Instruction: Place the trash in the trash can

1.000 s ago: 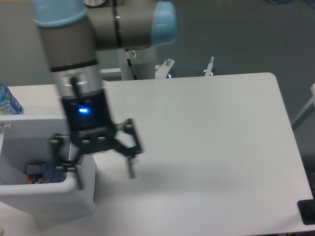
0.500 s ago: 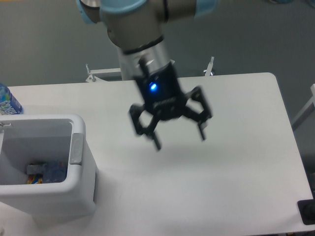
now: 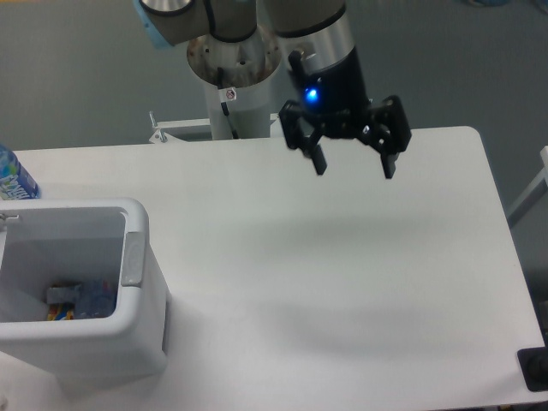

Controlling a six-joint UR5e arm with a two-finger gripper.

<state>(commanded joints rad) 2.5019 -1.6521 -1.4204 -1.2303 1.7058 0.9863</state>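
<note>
Gripper (image 3: 352, 163): jaws spread, empty, above bench (image 3: 342, 257) rear | trash can (image 3: 128, 342): well apart at front left, holding coloured scraps | blue-labelled bottle (image 3: 13, 177): left edge

The large white boxy plastic trash can (image 3: 137, 257) at lower left is cut off by the frame's left edge. The dim, small items (image 3: 81, 301) on its floor show blue and colourful bits but cannot be identified. A blue-labelled water bottle (image 3: 13, 175) at the left edge shows only partly. A small dark object (image 3: 535, 370) at lower right is cropped.
</note>
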